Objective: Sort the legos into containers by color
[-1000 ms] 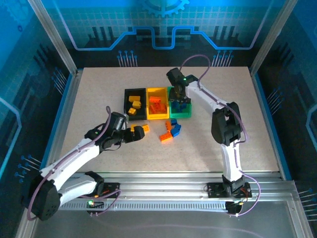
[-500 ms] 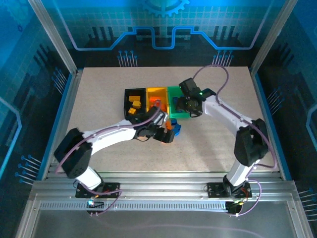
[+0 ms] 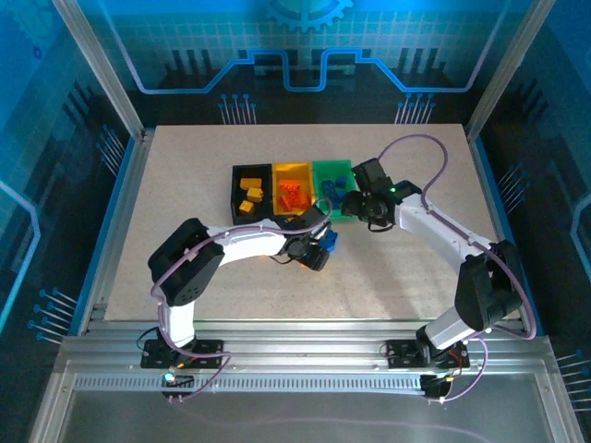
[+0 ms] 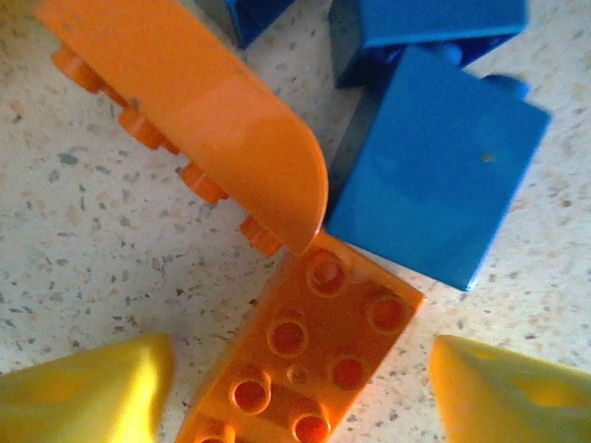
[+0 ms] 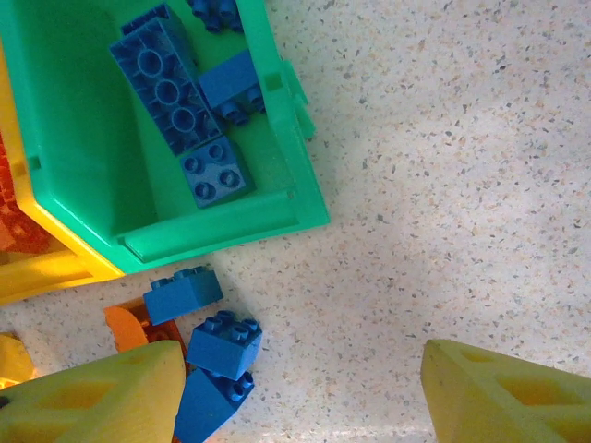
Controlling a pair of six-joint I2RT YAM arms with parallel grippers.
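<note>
Left claw (image 4: 300,399) stands apart astride an orange brick (image 4: 314,341), not clamped; right claw (image 5: 300,388) gapes empty beside the green bin (image 5: 288,120).
Sorting looks mostly done. The three bins sit in a row toward the far edge of the surface, midway along it: the black bin (image 3: 235,175) holds yellow bricks (image 3: 249,196), the yellow bin (image 3: 293,166) holds orange-red bricks (image 3: 294,196), and the green bin holds blue bricks (image 5: 171,92). What is left is a small loose pile just nearer than the yellow and green bins: the straddled brick, a curved orange piece (image 4: 203,120) and a few loose blue blocks (image 5: 222,346), plus at least one yellow brick to the left of the pile. The surface (image 3: 185,157) is pale speckled board inside an aluminium-framed, blue-lit enclosure.
</note>
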